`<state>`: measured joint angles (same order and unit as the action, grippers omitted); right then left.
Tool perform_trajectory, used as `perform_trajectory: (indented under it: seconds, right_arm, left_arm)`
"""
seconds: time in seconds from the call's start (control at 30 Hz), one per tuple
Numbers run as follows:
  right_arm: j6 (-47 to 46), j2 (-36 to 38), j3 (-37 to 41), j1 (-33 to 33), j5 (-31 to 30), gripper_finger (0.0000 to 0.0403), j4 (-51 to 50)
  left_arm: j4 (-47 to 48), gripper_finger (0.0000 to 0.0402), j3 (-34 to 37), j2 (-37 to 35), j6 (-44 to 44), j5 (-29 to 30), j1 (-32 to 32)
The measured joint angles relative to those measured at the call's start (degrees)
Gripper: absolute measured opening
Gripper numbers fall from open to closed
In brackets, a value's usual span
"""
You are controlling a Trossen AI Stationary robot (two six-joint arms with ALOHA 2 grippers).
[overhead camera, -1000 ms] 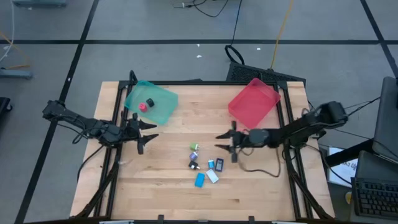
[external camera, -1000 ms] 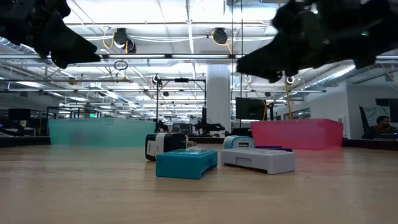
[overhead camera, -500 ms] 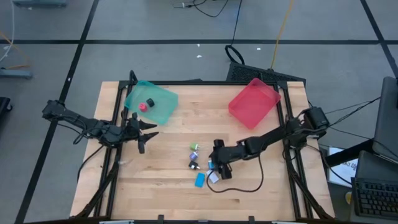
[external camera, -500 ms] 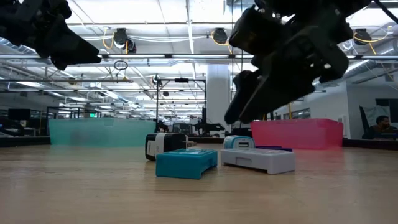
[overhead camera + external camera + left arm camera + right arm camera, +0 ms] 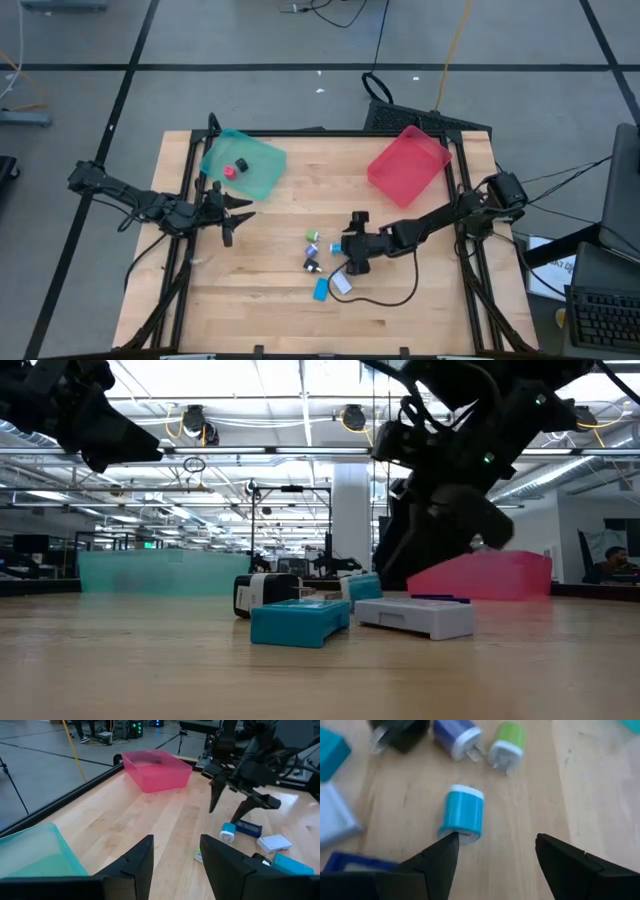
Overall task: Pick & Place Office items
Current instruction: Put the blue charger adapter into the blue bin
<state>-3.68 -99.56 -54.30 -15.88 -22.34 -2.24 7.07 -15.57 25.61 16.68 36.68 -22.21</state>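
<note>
Several small office items lie in a cluster mid-table: a green plug (image 5: 506, 741), a purple plug (image 5: 456, 732), a black one (image 5: 400, 730), a light-blue plug (image 5: 462, 813), a dark blue block (image 5: 248, 827), a white block (image 5: 276, 842) and a bright blue block (image 5: 321, 290). My right gripper (image 5: 495, 840) hangs open over the cluster, tipped down. One of its fingertips (image 5: 449, 840) is at the light-blue plug's (image 5: 228, 831) white end. My left gripper (image 5: 238, 215) waits open near the teal tray (image 5: 262, 170), which holds a red piece (image 5: 229, 171) and a black piece (image 5: 241, 163). My right gripper comes slanting down from the table's right. One fingertip overlaps the white end (image 5: 462, 836) of the light-blue plug, which lies on its side on the table. I cannot tell whether it touches. The other finger (image 5: 555, 852) stands over bare wood.
A red translucent tray (image 5: 408, 163) sits at the far right, tilted against the table frame. A black cable (image 5: 385, 300) trails from the right arm across the near table. Bare wood lies between the cluster and the left gripper.
My right gripper has gone down over the cluster, its fingers tipping from near level to slanting down. The light-blue plug has shifted a little toward the table's far side.
</note>
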Motion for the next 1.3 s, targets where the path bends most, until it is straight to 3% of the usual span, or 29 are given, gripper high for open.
perform_trajectory:
  seconds: [0.17,0.37,0.7,0.97,1.3]
  right_arm:
    - [-5.91,1.42,0.00,0.81,8.30,0.0251,1.94]
    - [-4.87,-0.70,0.03,1.21,13.47,0.0251,5.73]
    - [-2.69,-2.84,0.06,4.84,13.48,0.0251,12.26]
    - [-1.84,-4.24,0.04,5.72,19.65,0.0251,17.93]
    - [0.02,-6.55,0.15,5.39,17.80,0.0244,17.66]
  left_arm:
    - [0.02,0.0181,0.00,0.00,0.03,-0.06,-0.01]
    - [0.00,0.0199,0.00,0.00,0.03,-0.10,-0.01]
    - [-0.09,0.0211,0.00,0.00,0.08,-0.11,-0.01]
    - [-0.07,0.0195,0.00,0.00,0.07,0.35,-0.01]
    - [-0.04,0.0171,0.01,0.00,0.36,1.92,-0.01]
